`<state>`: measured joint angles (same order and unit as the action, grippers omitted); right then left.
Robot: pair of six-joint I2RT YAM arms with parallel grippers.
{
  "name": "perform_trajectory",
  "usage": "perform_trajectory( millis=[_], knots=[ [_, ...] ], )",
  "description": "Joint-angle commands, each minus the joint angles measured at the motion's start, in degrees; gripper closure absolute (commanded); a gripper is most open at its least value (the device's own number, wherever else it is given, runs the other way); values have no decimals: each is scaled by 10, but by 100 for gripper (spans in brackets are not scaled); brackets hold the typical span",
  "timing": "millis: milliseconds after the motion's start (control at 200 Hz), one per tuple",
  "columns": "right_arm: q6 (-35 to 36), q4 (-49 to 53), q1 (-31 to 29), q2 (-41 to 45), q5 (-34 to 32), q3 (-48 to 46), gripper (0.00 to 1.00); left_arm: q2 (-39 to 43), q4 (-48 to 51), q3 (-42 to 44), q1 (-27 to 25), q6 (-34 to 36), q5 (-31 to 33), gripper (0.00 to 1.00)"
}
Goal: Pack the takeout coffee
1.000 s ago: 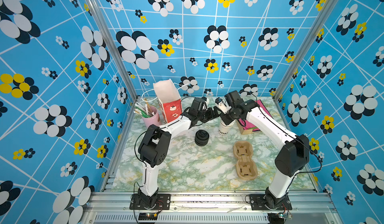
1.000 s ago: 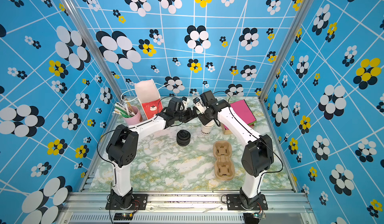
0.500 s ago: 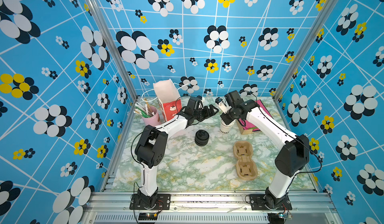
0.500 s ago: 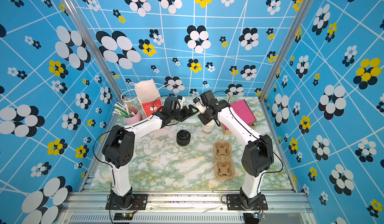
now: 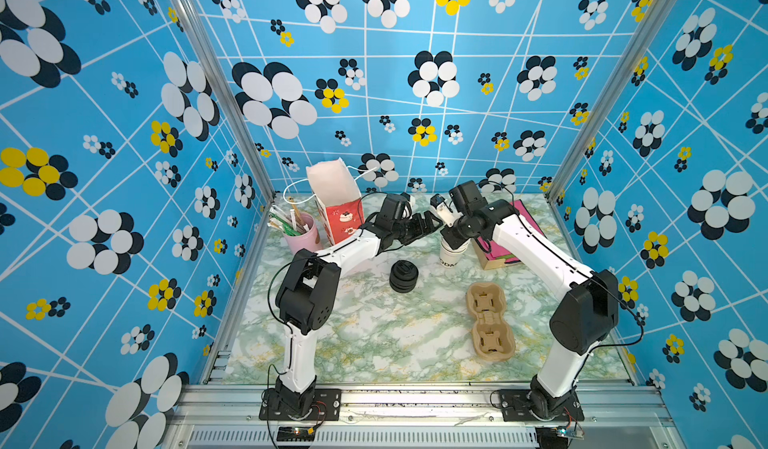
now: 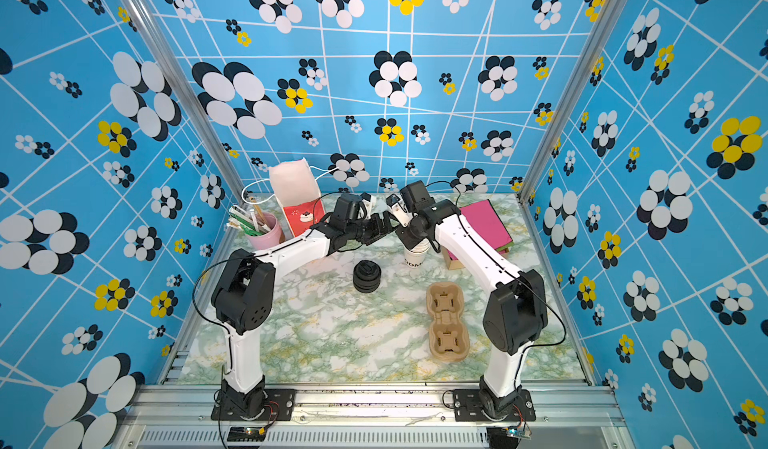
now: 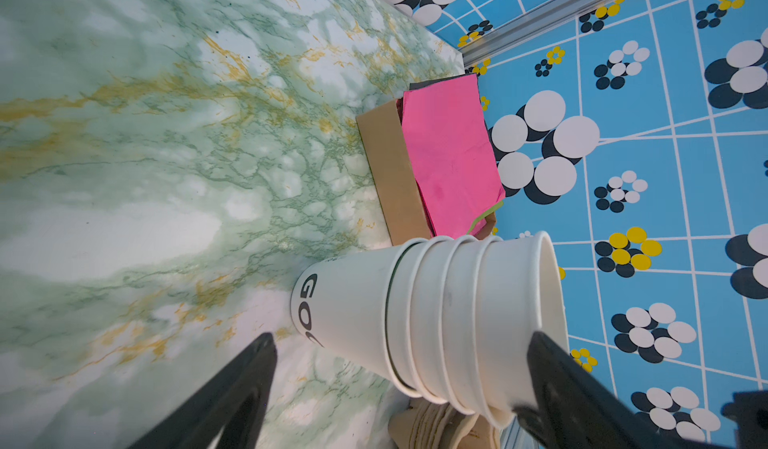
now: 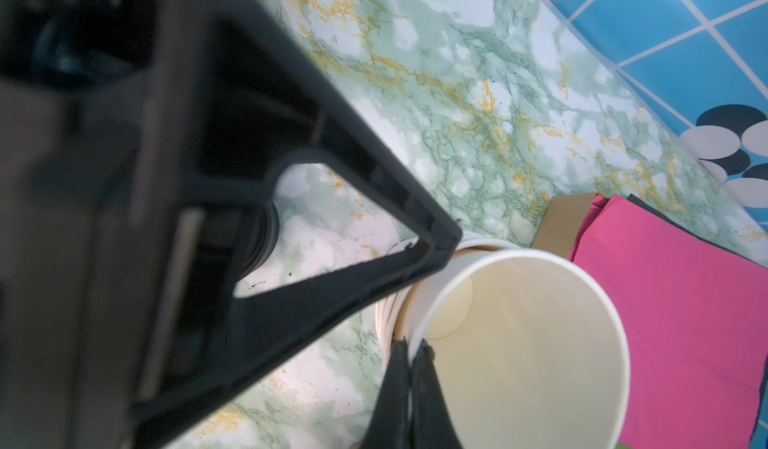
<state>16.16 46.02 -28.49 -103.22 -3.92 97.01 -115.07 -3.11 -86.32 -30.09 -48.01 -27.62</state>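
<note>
The takeout coffee, a cup with a lid on, is out of view. A stack of lidless white cups (image 5: 450, 255) (image 6: 414, 255) (image 7: 436, 314) stands on the marble table. My right gripper (image 8: 411, 349) (image 5: 454, 238) (image 6: 417, 239) comes down from above and is shut on the rim of the top cup (image 8: 519, 343), with one finger inside and one outside. My left gripper (image 7: 403, 339) (image 5: 428, 222) (image 6: 384, 224) is open and empty, level with the stack. The stack sits just beyond its spread jaws, and one fingertip (image 8: 444, 243) is close to the upper rims.
A stack of black lids (image 5: 403, 277) (image 6: 366, 277) sits in front of the cups. A brown pulp carrier (image 5: 490, 322) (image 6: 448, 322) lies nearer the front. The box of pink napkins (image 5: 500, 257) (image 7: 449, 156) is right of the cups. The paper bag (image 5: 334, 201) and pink stirrer cup (image 5: 301, 235) stand back left.
My left arm drew back a little to the left and has come forward again toward the cup stack. The right gripper has stayed shut on the top cup's rim.
</note>
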Motion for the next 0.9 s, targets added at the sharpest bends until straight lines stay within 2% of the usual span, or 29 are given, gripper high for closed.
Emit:
perform_trajectory(
  millis=[0, 435, 705, 899],
  knots=[
    [12, -1, -3, 4, -13, 16, 100, 2, 20, -17, -1, 15, 7, 5],
    [21, 17, -3, 34, -21, 49, 100, 87, 58, 14, 10, 70, 58, 4],
    [25, 34, -3, 65, -33, 79, 100, 183, 91, 57, 13, 114, 92, 2],
    [24, 69, -13, 108, -15, 110, 100, 265, 133, 110, 14, 157, 117, 1]
  ],
)
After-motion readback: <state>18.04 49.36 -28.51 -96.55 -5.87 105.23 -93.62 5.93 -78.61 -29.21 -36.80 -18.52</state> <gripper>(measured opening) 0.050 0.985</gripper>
